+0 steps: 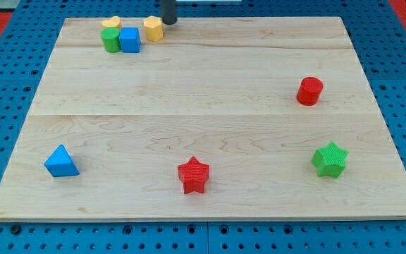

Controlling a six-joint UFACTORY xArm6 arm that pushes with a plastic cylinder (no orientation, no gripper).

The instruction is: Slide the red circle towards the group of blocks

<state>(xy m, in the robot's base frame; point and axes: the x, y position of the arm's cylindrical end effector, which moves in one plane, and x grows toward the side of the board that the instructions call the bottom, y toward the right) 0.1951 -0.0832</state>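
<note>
No readable text, labels, brands or numbers anywhere. Blocks plain coloured, wooden worktop (210, 92) unmarked, blue perforated base around it bare too.

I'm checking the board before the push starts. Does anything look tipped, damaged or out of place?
Nothing stands out. The red circle sits upright and alone at the view's right, far from the group at the top left: green block, blue cube and two yellow blocks. My tip is beside the right yellow one.
</note>
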